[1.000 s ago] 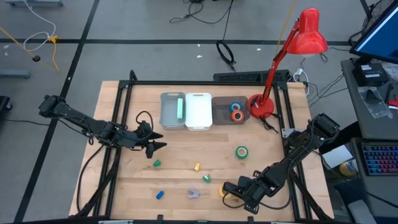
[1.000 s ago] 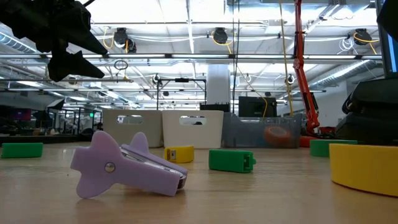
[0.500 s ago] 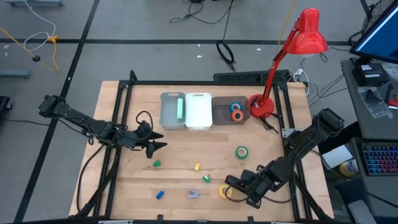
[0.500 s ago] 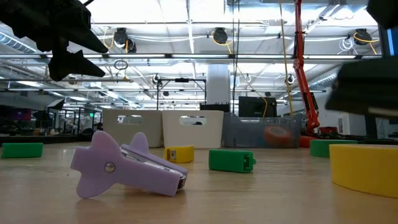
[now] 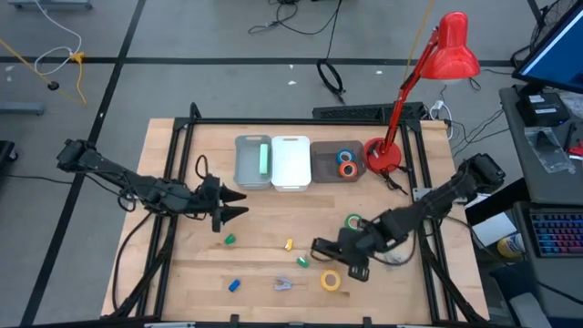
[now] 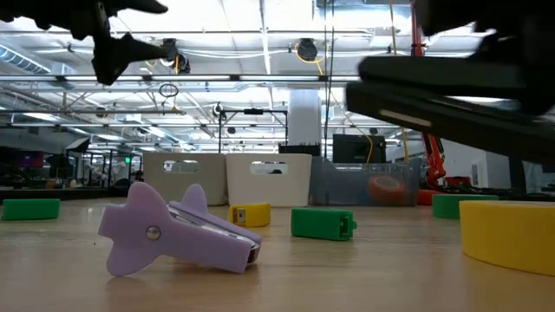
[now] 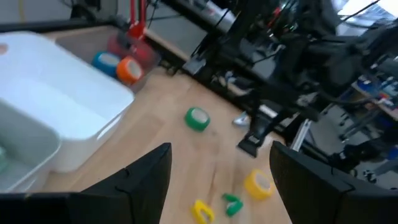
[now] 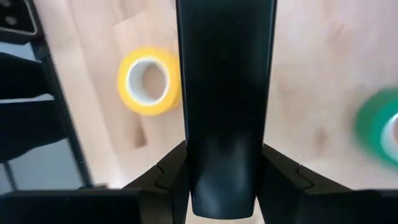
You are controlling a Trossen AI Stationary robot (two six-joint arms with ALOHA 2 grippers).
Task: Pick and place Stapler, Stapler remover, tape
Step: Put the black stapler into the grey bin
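Right, the near edge first. The yellow tape (image 5: 330,281) sits uncovered on the desk at about 5 o'clock. The purple staple remover (image 6: 173,230) is just beside it toward 6 and untouched.

The right gripper (image 5: 353,248) has come up off that spot and moved toward the centre. It now hangs above the desk between the yellow tape and the green tape (image 5: 353,222). Its fingers (image 8: 169,171) are clamped on a long black stapler (image 8: 225,93), which is carried clear of the desk, so that item looks to be in transit. My guess is it's headed for the bins at 12 o'clock.

The left gripper (image 5: 228,208) is at about 9 o'clock. It has nudged slightly toward the centre, with its fingers (image 7: 146,180) wide apart and nothing between them.

At the far edge, the grey bin (image 5: 246,164) already holds a green stapler (image 5: 264,159), and the white bin (image 5: 290,162) is empty. The dark bin (image 5: 323,164) holds the blue tape (image 5: 344,156) and the orange tape (image 5: 347,169).

Still loose on the desk are the yellow tape, the green tape and the remover.
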